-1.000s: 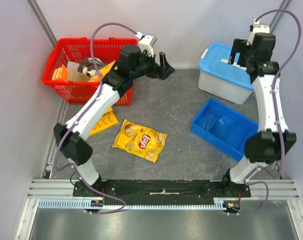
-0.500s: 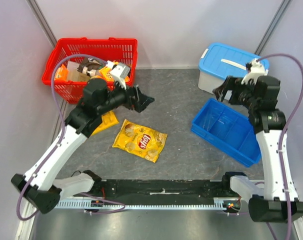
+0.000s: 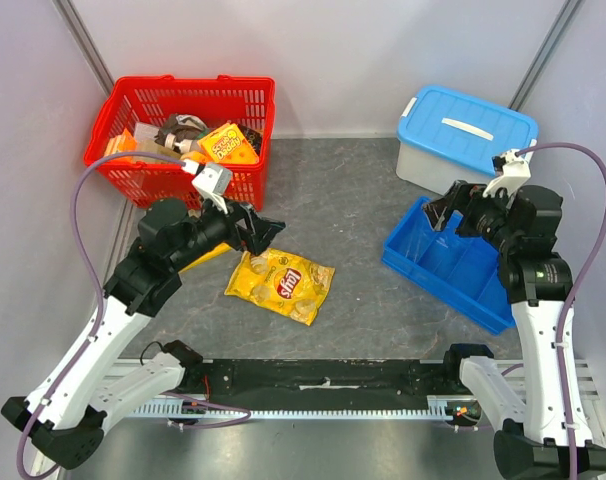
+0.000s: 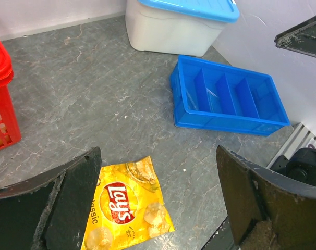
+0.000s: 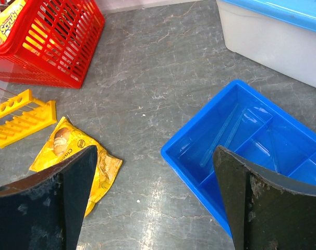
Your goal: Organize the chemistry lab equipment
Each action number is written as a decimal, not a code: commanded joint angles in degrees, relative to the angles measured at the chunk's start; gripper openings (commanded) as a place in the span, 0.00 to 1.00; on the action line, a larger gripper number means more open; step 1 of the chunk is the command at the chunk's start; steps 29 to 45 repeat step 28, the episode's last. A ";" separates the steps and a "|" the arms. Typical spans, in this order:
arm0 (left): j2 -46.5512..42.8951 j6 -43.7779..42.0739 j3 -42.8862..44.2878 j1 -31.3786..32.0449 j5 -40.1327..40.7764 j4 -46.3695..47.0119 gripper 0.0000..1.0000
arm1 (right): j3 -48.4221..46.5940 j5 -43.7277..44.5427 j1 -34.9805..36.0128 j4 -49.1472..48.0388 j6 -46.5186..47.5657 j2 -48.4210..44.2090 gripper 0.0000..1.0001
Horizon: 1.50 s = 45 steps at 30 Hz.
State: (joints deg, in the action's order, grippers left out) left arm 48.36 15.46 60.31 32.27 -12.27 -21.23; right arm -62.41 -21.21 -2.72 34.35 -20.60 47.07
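Observation:
A blue divided tray (image 3: 433,285) sits at the right, and thin clear pipettes (image 5: 224,134) lie in one of its compartments. A yellow test tube rack (image 5: 22,115) lies on the floor left of centre; in the top view my left arm hides most of it. My left gripper (image 3: 259,228) hangs open above the near edge of the rack and the chips bag, holding nothing (image 4: 158,166). My right gripper (image 3: 449,206) is open and empty over the tray's left end (image 5: 155,161).
A yellow Lay's chips bag (image 3: 280,283) lies mid-floor. At the back left stands a red basket (image 3: 245,110) with snack packs and other items in it. A white bin with a blue lid (image 3: 466,135) stands at the back right, just behind the tray.
Both arms have drawn back toward the near side. The left gripper went from beside the basket to over the chips bag. The right went from the bin to the tray.

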 commanded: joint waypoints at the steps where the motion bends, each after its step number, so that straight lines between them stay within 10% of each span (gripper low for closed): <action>1: -0.90 -1.40 -0.46 0.25 1.46 0.40 0.96 | -2.01 -1.55 0.08 -0.60 -0.58 0.04 0.98; 45: -3.27 -0.96 -1.08 0.16 2.34 0.05 0.96 | -1.92 -1.55 0.08 -0.60 -1.64 -0.75 0.98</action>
